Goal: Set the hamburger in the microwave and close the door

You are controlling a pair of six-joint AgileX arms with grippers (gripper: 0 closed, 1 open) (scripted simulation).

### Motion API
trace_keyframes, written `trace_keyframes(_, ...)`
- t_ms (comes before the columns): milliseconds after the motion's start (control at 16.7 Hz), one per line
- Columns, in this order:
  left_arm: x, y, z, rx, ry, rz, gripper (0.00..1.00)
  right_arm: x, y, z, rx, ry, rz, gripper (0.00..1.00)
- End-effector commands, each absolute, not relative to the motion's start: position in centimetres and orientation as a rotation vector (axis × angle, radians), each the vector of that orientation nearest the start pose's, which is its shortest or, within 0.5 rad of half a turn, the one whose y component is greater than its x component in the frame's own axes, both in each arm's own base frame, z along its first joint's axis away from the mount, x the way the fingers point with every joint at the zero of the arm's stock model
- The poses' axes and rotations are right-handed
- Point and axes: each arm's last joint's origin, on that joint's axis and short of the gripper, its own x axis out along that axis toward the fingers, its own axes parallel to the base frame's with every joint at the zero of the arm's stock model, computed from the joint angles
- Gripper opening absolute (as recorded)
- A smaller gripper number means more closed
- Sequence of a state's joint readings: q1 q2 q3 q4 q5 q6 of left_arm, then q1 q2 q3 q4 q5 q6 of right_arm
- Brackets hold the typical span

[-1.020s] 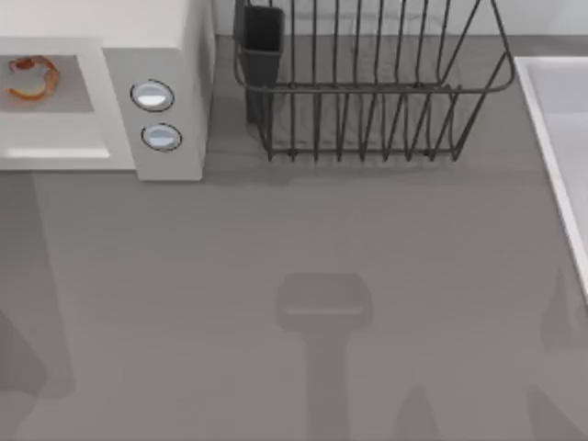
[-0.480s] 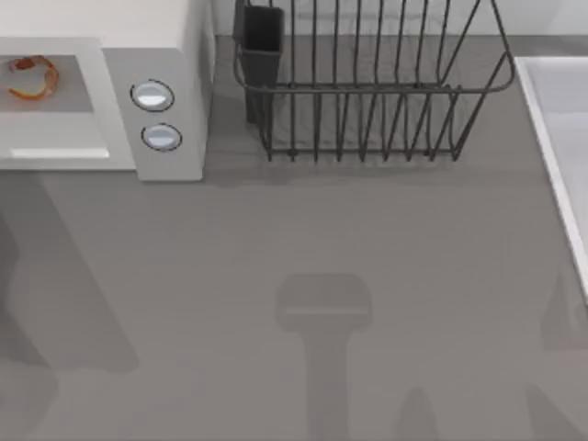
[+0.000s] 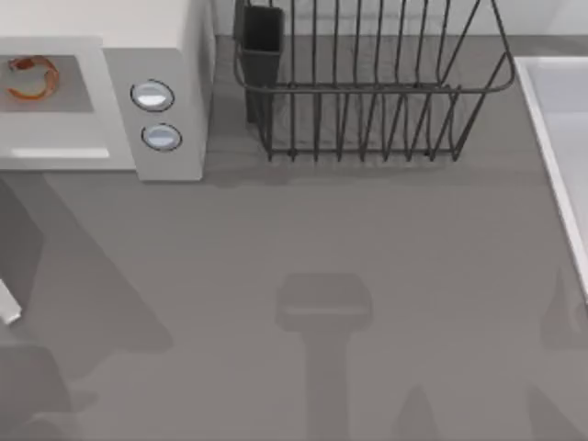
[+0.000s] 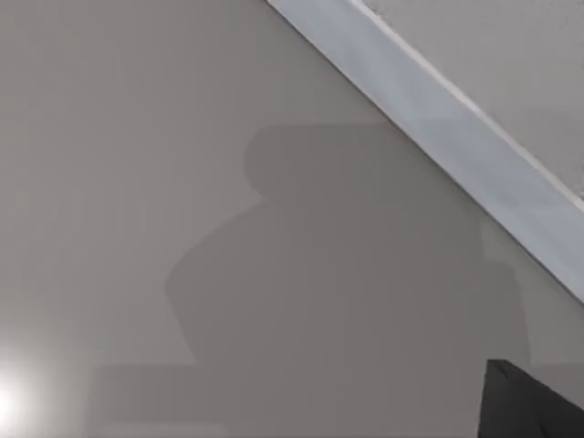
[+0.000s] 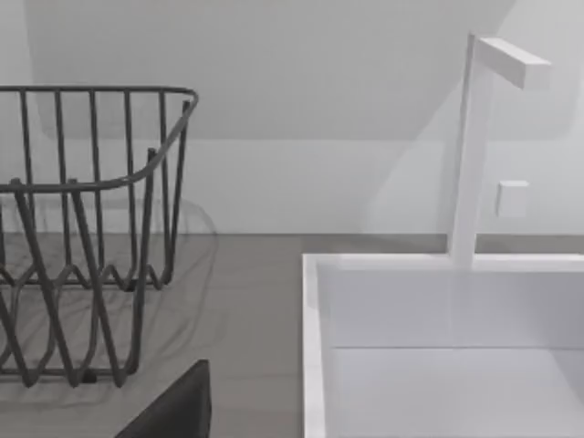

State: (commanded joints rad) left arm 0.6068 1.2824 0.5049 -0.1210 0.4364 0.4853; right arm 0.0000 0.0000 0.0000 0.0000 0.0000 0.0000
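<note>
Top view first: the microwave (image 3: 170,55) sits in the tabletop's far left corner, its front facing the near edge, and the hamburger (image 3: 32,78) is already lying in the grey cavity, over toward the left side. So by my reading the placing is done and closing is what's left. Down at the tabletop's left edge, well nearer than the microwave's front, a thin white sliver (image 3: 7,303) pokes in. I take it for the free edge of the door swung wide open, though too little of it shows to be sure. If so, the panel's long axis runs from the microwave's left front corner out toward the near edge, and it must sweep back in toward the knobs (image 3: 156,115). All of this is on the left, so the left arm is plainly the nearer one. The wire rack (image 3: 367,92) along the far edge and the sink (image 3: 551,119) at the right edge play no part. Left wrist view: a flat pale surface carrying a broad shadow, a light band (image 4: 456,155) slanting across it, and a dark wedge (image 4: 529,401), probably part of the left gripper. I cannot tell whether that gripper is open or closed, or whether it holds anything. Right wrist view: the rack, the sink basin and its white tap (image 5: 474,146), with a dark slab (image 5: 173,411) likely belonging to the right gripper. It is parked over by the right edge, its state likewise impossible to tell.
</note>
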Motion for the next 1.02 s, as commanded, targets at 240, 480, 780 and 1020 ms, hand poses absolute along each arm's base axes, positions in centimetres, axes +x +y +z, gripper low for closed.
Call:
trace_keyframes(240,18.9,9.7,14.5,0.003,0.785,-0.021,0.0,10.6,-0.1,16.0,0.0,0.0,0.0,1.0)
trace_keyframes(480,18.9,9.8,14.5,-0.001,0.786,-0.021,0.0,10.6,-0.1,16.0,0.0,0.0,0.0,1.0)
trace_keyframes(780,19.3,7.9,14.5,-0.003,0.8,-0.016,0.0,10.6,-0.1,16.0,0.0,0.0,0.0,1.0)
trace_keyframes(1020,19.6,4.1,14.5,0.005,0.809,-0.03,0.0,10.6,-0.1,16.0,0.0,0.0,0.0,1.0)
